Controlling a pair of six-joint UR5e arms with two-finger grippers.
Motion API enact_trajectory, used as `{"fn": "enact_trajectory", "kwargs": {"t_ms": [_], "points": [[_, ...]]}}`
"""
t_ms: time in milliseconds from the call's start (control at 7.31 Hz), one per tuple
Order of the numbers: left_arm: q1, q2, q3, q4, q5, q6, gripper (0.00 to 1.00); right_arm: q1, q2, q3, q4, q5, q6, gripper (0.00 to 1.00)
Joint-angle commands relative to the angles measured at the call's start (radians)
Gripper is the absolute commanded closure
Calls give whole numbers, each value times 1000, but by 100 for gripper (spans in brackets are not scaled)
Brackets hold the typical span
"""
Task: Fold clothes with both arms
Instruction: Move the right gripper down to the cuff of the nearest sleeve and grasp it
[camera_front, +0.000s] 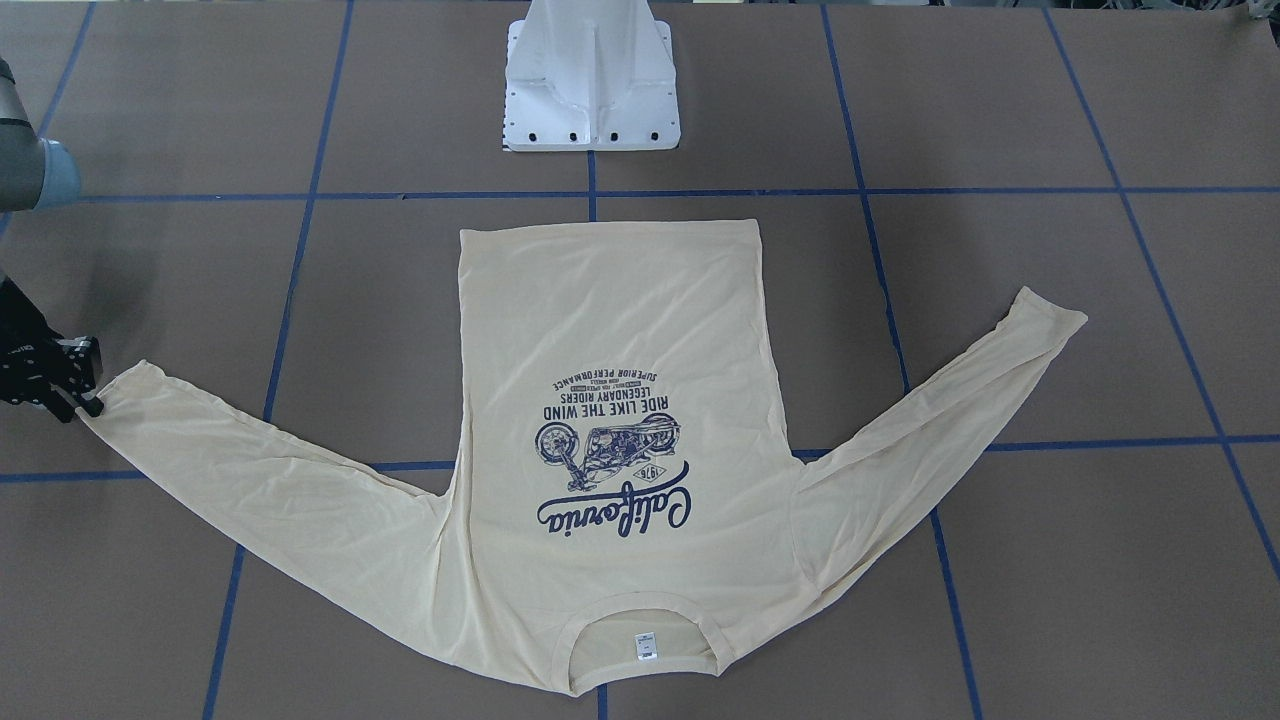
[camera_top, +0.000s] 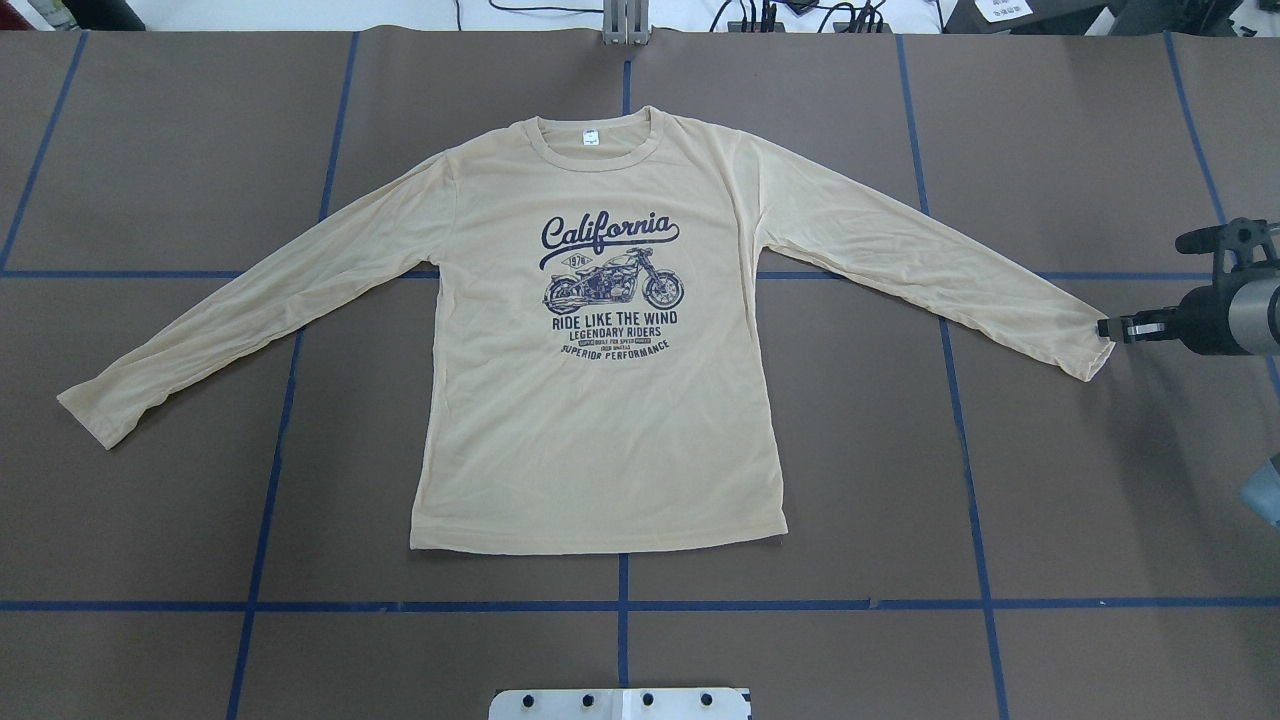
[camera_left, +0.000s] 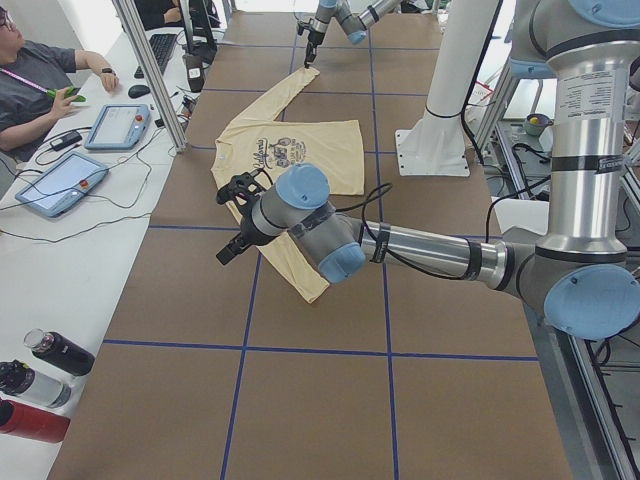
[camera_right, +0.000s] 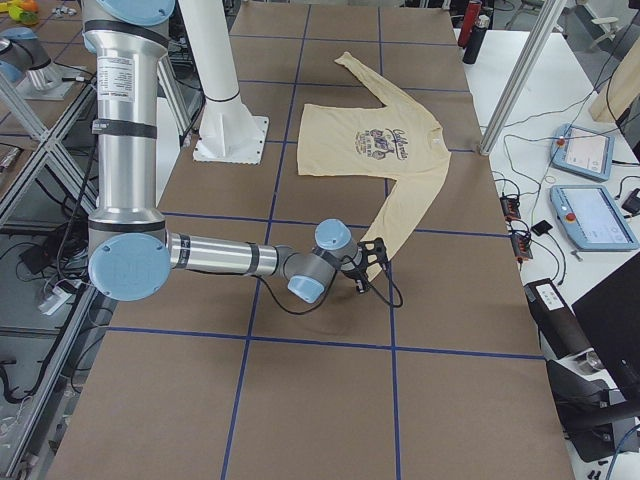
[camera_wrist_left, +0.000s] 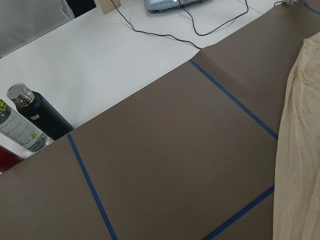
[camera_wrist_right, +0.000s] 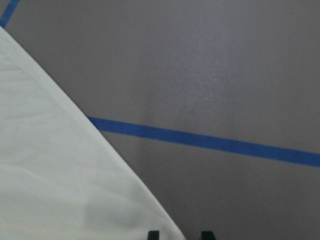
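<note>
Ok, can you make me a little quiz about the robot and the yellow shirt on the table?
1. True or false: the T-shirt lies spread flat with its picture side up.
2. The biggest word on the print is: A Texas, B California, C Florida.
3. Fill in: the right gripper is at the end of a ____.
Key: 1 true; 2 B; 3 sleeve.

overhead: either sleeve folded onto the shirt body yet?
No, the T-shirt lies flat and print-up, its sleeves spread out to both sides on the table.
</note>
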Motion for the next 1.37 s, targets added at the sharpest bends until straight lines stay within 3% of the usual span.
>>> {"fn": "enact_trajectory", "kwargs": {"t_ms": [0,137,410,684,1095,1231], "points": [[0,1,0,0,0,0,0,0,1,-1,1,0,0,80],[0,0,0,0,0,0,0,1,-3,2,1,0,0,100],[0,0,0,0,0,0,0,4,-8,14,1,14,-3,100],[0,1,0,0,0,0,0,27,7,124,-82,47,1,100],[0,1,0,1,0,0,0,58,187,385,-570,77,27,100],[0,1,0,2,0,0,0,50,301,385,-651,72,154,100]]}}
